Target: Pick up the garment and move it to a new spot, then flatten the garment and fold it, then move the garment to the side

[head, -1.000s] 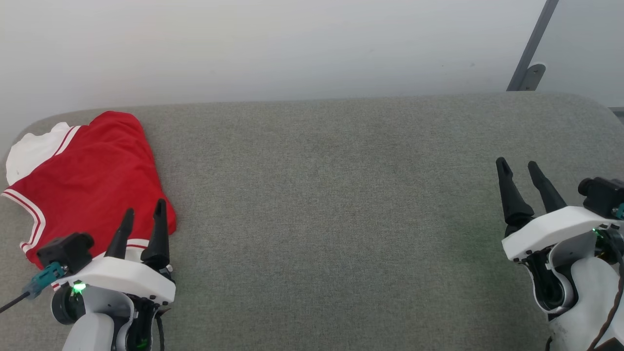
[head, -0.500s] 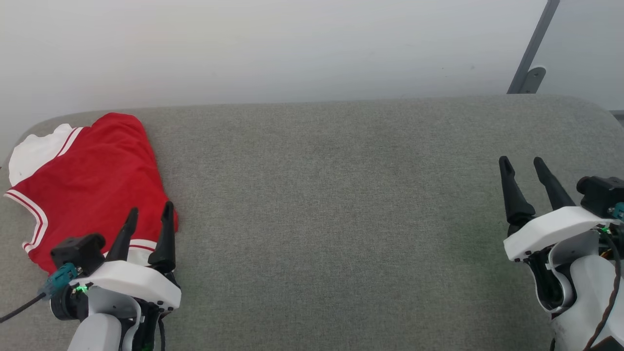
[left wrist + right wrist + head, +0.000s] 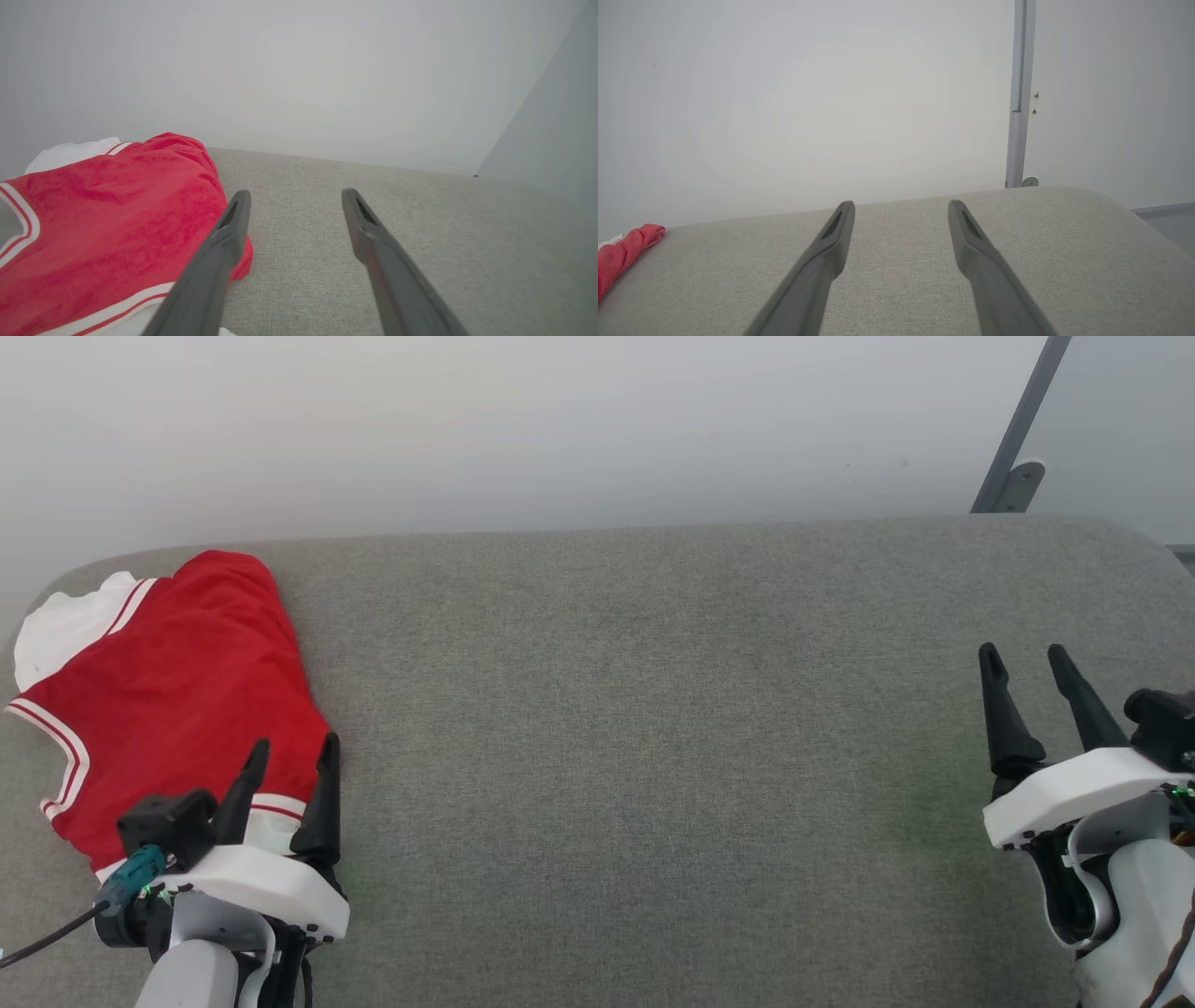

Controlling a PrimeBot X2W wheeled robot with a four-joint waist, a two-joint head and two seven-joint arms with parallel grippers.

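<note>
At the far left of the grey fabric-covered table (image 3: 653,728) lies the red jersey (image 3: 168,709), not yet folded. My left pincer (image 3: 295,740), spread and empty, has eased back from it. My right pincer (image 3: 1020,650), also spread, withdraws too, and the task is still to be done.

A wide grey upholstered surface (image 3: 653,728) with rounded far corners stretches across in front of me, its weave fine and even. Behind it rises a plain white wall (image 3: 467,429), softly and evenly lit. At the right, a slim grey metal post (image 3: 1022,420) runs up from a small bracket (image 3: 1018,481).
</note>
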